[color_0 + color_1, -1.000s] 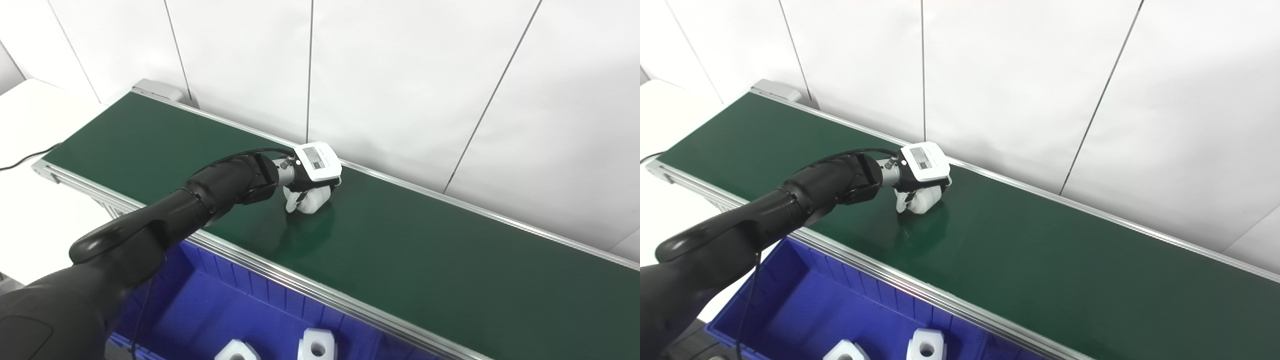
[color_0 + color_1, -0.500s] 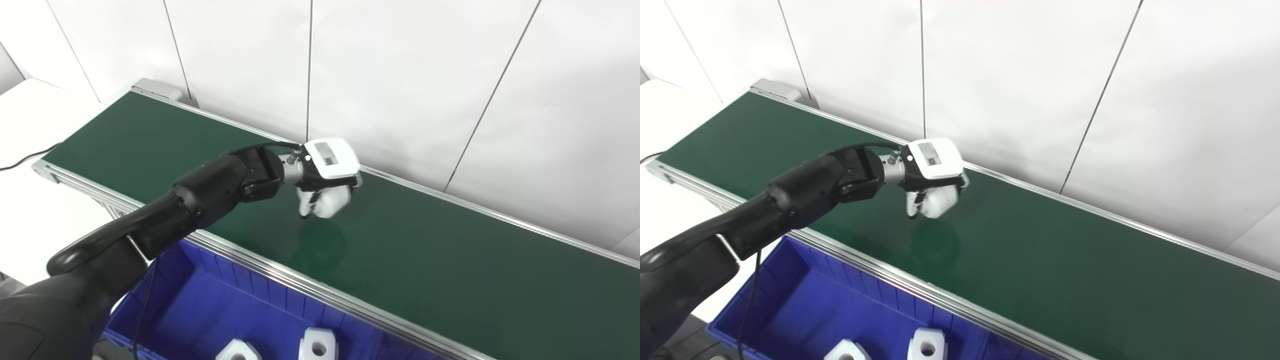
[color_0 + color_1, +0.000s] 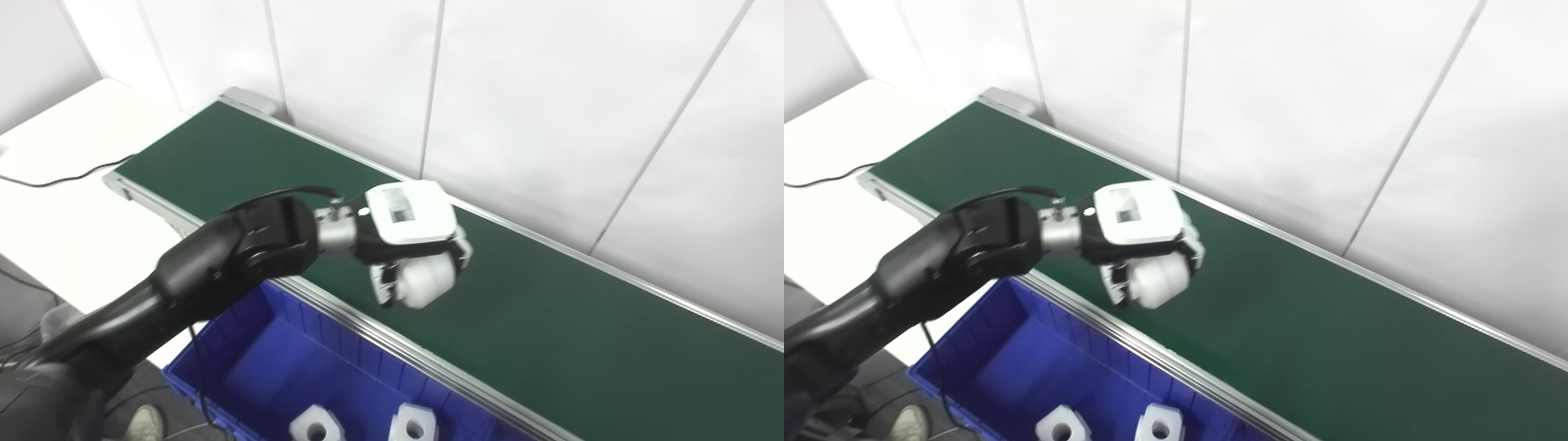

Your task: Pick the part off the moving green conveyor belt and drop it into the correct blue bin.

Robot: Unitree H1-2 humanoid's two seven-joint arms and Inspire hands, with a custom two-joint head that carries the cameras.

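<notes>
Nearest us the blue bin (image 3: 257,367) lies open, with two white blocks (image 3: 315,427) at its near end and bare floor beside them. Beyond its metal rail (image 3: 392,343), our left hand (image 3: 416,245) grips the white part (image 3: 425,283), now lifted off the green belt (image 3: 551,343) toward the rail. The wall (image 3: 520,110) closes the far edge.

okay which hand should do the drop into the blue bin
Left. The left hand already grips the white part above the conveyor belt, close to the blue bin. The right hand is out of view.
</notes>
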